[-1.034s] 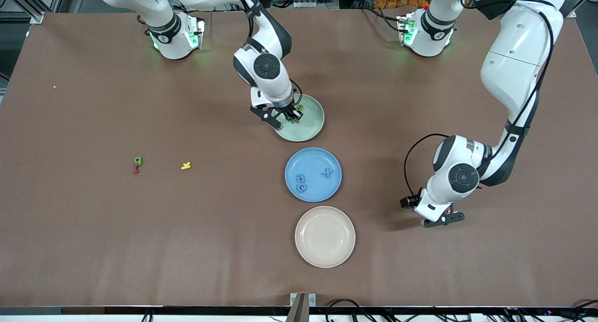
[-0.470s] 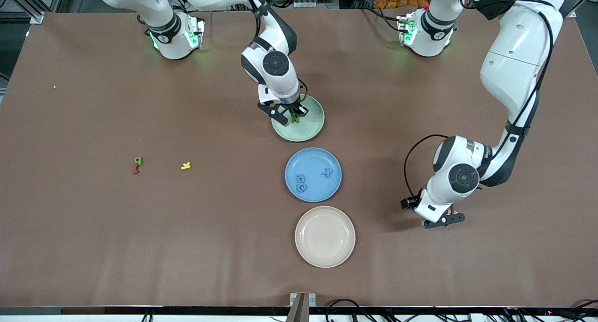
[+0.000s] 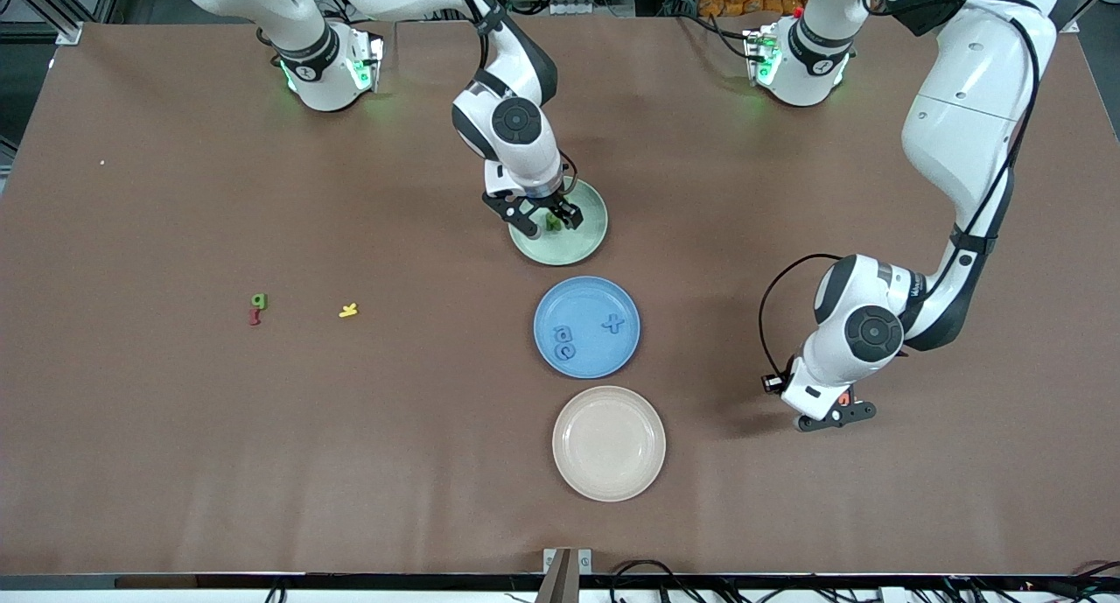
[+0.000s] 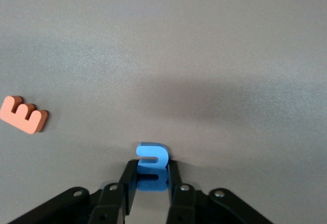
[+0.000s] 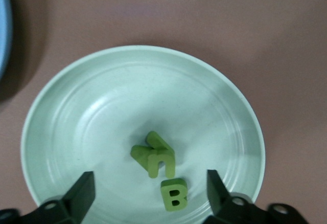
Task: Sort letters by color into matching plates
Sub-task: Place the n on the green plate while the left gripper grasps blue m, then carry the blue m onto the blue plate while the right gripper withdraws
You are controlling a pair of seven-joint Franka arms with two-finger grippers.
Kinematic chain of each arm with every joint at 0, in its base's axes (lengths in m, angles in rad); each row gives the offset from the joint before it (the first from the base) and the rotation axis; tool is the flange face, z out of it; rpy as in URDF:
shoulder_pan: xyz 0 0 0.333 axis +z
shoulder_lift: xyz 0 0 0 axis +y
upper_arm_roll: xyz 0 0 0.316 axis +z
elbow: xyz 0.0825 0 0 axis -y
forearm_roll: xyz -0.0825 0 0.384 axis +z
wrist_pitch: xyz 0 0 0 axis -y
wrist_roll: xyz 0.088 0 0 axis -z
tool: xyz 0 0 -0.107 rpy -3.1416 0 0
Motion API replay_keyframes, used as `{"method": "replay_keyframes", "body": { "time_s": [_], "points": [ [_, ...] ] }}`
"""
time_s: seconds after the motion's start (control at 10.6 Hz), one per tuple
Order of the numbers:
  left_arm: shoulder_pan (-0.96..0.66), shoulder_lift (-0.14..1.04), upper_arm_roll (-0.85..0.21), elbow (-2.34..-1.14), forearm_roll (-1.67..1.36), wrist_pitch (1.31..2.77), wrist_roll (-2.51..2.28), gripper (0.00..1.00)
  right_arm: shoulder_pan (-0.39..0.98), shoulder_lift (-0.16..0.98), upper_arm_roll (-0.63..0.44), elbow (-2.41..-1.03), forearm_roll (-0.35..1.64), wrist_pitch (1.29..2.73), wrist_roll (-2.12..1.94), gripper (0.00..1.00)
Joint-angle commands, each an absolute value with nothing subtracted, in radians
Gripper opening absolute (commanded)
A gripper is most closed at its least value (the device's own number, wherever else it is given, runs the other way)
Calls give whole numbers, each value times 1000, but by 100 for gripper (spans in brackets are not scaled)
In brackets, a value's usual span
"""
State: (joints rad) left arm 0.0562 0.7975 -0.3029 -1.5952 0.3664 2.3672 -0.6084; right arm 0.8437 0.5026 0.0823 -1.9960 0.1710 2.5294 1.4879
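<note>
My right gripper hangs open low over the pale green plate. In the right wrist view three green letters lie in that plate: an n, a B and one partly under the n. My left gripper is low at the table toward the left arm's end, shut on a blue letter. The blue plate holds three blue letters. One green letter lies on the table toward the right arm's end.
A beige plate sits nearer the front camera than the blue plate. A red letter touches the loose green letter, and a yellow one lies beside them. An orange E lies close to my left gripper.
My right gripper moved farther over the green plate, opened and let a green letter go into it. My left arm shifted slightly.
</note>
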Motion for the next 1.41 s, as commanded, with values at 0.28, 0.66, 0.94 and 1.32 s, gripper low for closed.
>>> {"method": "replay_keyframes", "body": {
  "time_s": [0.28, 0.66, 0.94, 1.32],
  "points": [
    [51, 782, -296, -1592, 379, 2387, -627, 0, 651, 359, 89, -1956, 164, 2281, 1439, 100],
    [17, 755, -319, -1592, 377, 2375, -759, 0, 444, 261, 89, -1977, 164, 2065, 1188, 100],
    [-17, 732, -357, -1592, 377, 2315, -853, 0, 341, 201, 78, -2077, 153, 2056, 973, 100],
    [-23, 719, -497, -1592, 380, 2257, -1013, 0, 174, 169, 34, -2169, 55, 2056, 603, 100]
  ]
}}
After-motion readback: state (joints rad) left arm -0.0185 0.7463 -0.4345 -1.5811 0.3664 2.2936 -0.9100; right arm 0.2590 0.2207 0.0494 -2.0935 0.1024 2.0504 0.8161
